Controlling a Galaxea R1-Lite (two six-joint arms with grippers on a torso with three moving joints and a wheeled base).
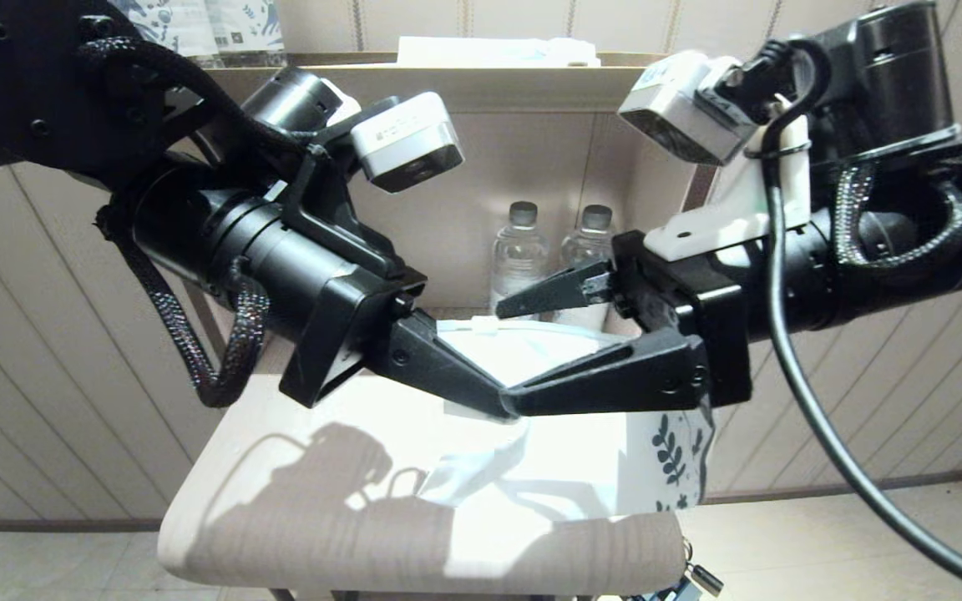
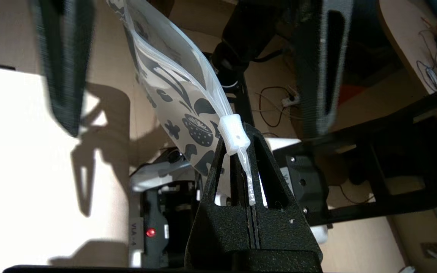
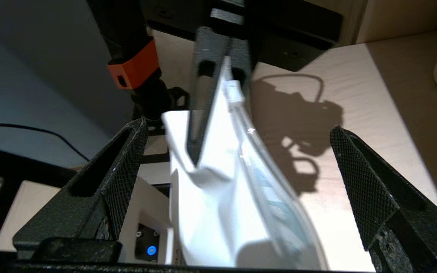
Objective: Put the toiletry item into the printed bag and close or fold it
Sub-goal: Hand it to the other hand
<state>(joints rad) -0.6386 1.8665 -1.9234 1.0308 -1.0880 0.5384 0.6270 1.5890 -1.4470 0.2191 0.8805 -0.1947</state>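
The left claw is clamped shut on the top strip of the printed bag, just beside the small white zip slider, and holds the pouch up above the table so it hangs free with its leaf-and-flower part toward the right claw. That pinch at one end of the strip seems meant to anchor the bag while the other arm works along its mouth. The right claw stands wide apart, its two fingers either side of the bag and touching nothing, one above and one below the strip in the head view; in the right wrist view the white pouch hangs in the gap between them. Judging by this, it is placed to take the slider or the seal edge and draw the bag closed. The toiletry item cannot be picked out with confidence; a pale, faintly blue shape shows through the film, so it may already be inside. Two water bottles stand behind on the shelf.
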